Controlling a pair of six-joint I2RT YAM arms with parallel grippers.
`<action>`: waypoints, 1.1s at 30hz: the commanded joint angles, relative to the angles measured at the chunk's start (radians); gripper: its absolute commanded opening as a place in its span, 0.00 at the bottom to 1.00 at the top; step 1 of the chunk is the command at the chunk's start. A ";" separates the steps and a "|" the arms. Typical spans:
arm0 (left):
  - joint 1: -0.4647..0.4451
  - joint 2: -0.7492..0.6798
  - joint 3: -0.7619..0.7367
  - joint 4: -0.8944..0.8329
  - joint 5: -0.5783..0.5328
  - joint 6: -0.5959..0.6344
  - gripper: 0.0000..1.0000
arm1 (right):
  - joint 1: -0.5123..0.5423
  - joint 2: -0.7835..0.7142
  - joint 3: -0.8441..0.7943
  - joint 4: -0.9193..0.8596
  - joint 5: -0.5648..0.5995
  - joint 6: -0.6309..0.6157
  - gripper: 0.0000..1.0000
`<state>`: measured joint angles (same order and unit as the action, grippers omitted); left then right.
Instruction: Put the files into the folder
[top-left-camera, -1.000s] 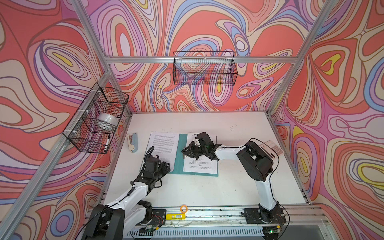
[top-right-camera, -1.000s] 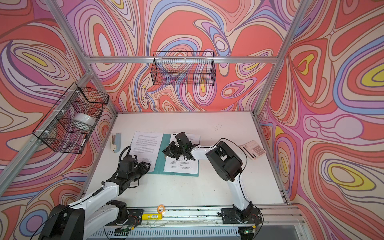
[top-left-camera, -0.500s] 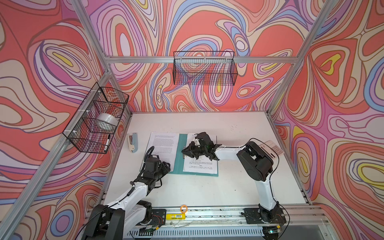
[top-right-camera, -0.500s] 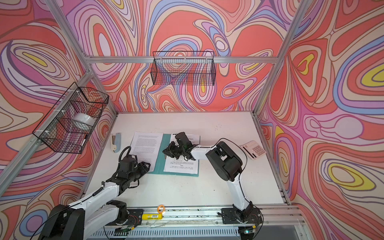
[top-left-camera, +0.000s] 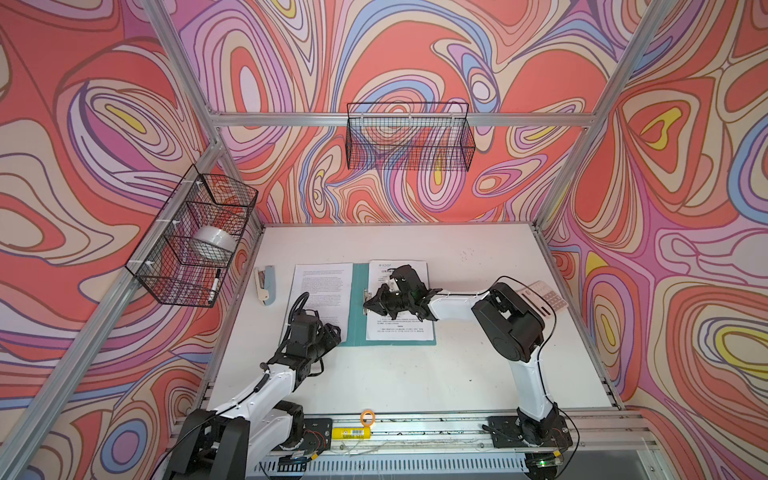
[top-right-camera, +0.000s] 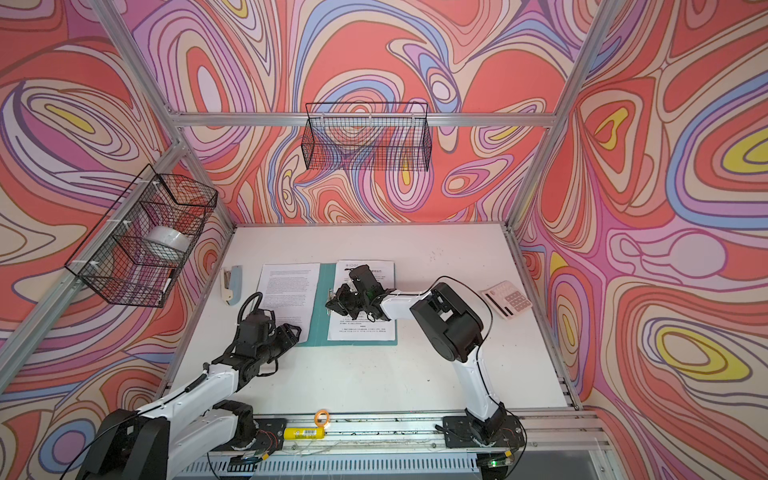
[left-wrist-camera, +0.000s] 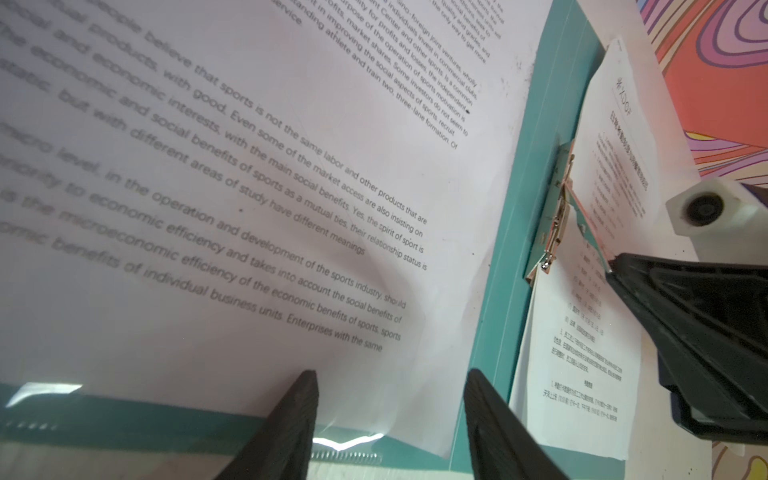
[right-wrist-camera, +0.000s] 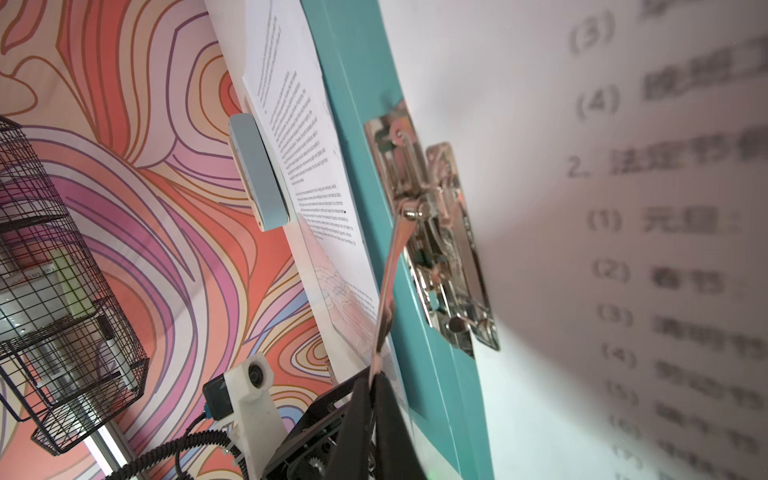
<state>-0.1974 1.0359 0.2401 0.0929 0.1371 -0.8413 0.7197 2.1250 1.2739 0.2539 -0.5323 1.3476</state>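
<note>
The right gripper (right-wrist-camera: 371, 376) is pinched on the metal clip lever (right-wrist-camera: 390, 282) of the open teal folder (top-left-camera: 357, 328). The left gripper (left-wrist-camera: 390, 386), jaws spread, hangs at a sheet (left-wrist-camera: 249, 166) reading "sports industry"; a Chinese-printed sheet (top-left-camera: 400, 328) lies just beside the clip.

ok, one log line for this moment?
right hand shut on clip lever | left hand open, near dense-text sheet | folder open

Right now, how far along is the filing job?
Done: the folder lies open, with the headed sheet on its right half beside the clip. In hand: the right end effector is shut on the raised clip lever; the left end effector hangs open over the dense sheet. Left: probably moving that sheet to the clip, clamping, closing the cover.
</note>
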 joint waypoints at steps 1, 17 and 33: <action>-0.005 0.001 -0.002 -0.075 -0.021 0.008 0.57 | 0.011 0.004 -0.008 -0.010 0.004 -0.016 0.00; -0.005 0.021 -0.001 -0.061 -0.014 0.008 0.57 | 0.010 0.060 0.034 -0.151 0.003 -0.073 0.00; -0.005 0.053 -0.028 -0.025 -0.011 0.004 0.57 | 0.007 0.078 -0.001 -0.266 0.076 -0.191 0.00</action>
<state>-0.1974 1.0683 0.2440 0.1284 0.1375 -0.8410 0.7235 2.1609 1.3098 0.1215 -0.5289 1.2045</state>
